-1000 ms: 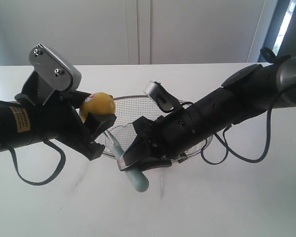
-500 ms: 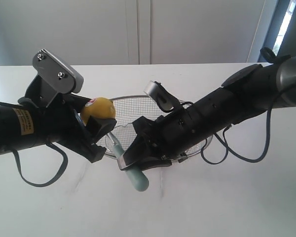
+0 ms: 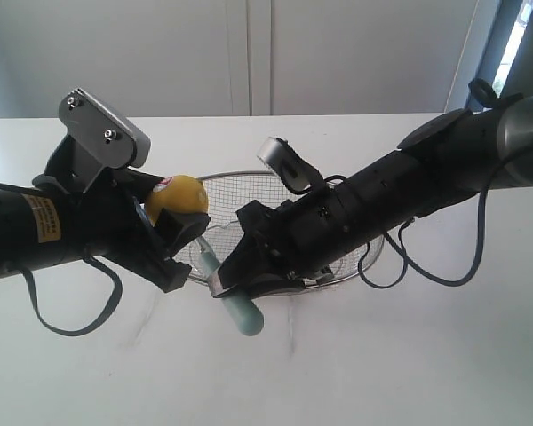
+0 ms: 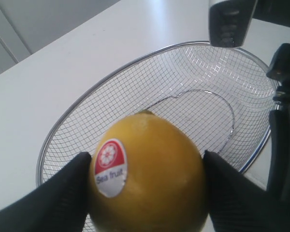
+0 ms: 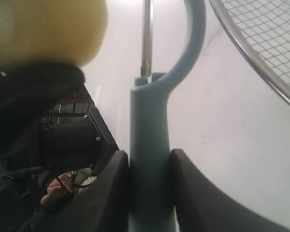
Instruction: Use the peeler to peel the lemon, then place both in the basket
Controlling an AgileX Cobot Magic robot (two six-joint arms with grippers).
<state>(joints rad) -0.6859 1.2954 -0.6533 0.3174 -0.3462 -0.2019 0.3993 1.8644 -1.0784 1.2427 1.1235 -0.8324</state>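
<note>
Your left pincer (image 4: 147, 193) is gripping the lemon (image 4: 150, 164) between its two black fingers (image 4: 58, 198), one pressing on each side of the fruit. A red and white sticker (image 4: 110, 166) reading "Sea fruit" is facing the wrist camera. The lemon is hanging clear of the bench (image 3: 382, 355). The wire mesh basket (image 3: 249, 175) is lying on the bench beyond and below this pincer.

Your right pincer (image 3: 249, 282) is clamping the peeler (image 3: 242, 312) by its pale teal handle, with the two pads (image 5: 108, 193) closing tight against either side. The butt of the handle is sticking out behind the pincer. The forked head and metal blade are reaching ahead of it toward the lemon. The blade is sitting just beside the fruit, near its underside; you cannot confirm contact from these views. The basket rim is passing close beside this pincer, and the right arm is lying across the basket.
</note>
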